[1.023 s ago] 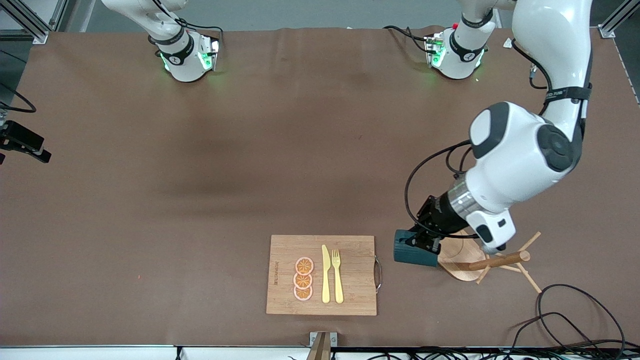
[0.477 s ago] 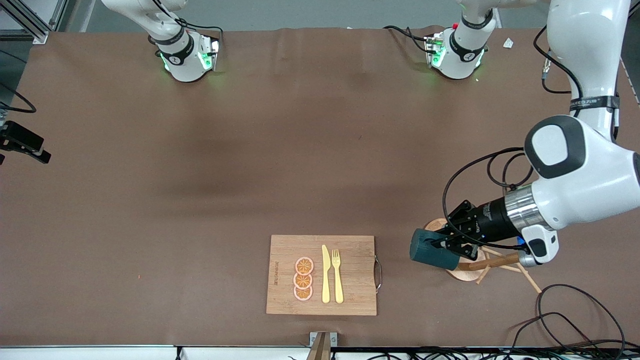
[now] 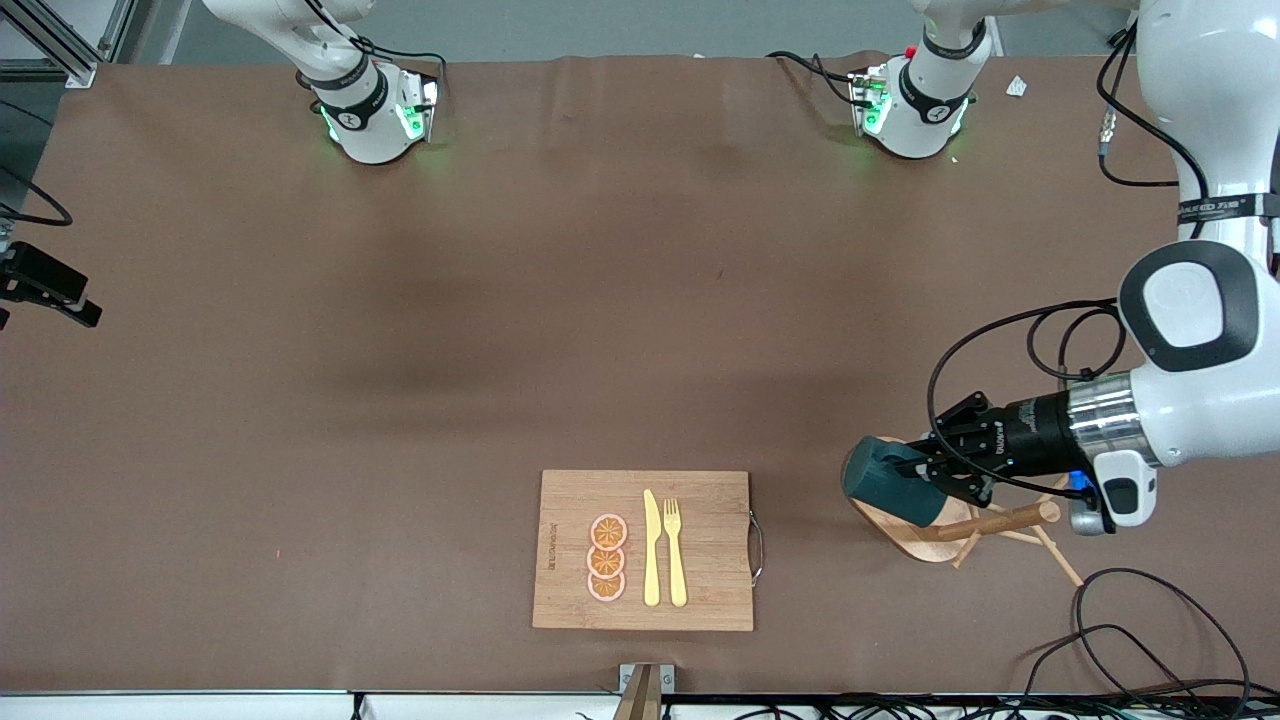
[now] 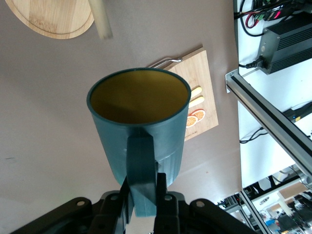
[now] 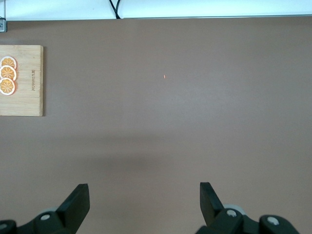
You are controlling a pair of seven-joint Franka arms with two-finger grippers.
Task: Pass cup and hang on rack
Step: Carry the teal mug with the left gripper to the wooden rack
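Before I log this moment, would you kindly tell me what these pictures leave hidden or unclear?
- Front view: the cup and left pincer cover part of the rack, so which peg the cup is aimed at is unclear.
- Left wrist view: only the rack's base edge and a blurred post show; the pegs are cut off.
- Front view: the right pincer is partly out of frame at the left edge; only its open fingers show in the right wrist view.

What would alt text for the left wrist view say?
The left gripper holds a teal cup by its handle, its tan inside showing. Below lie a brown table, part of the wooden rack, and a cutting board.
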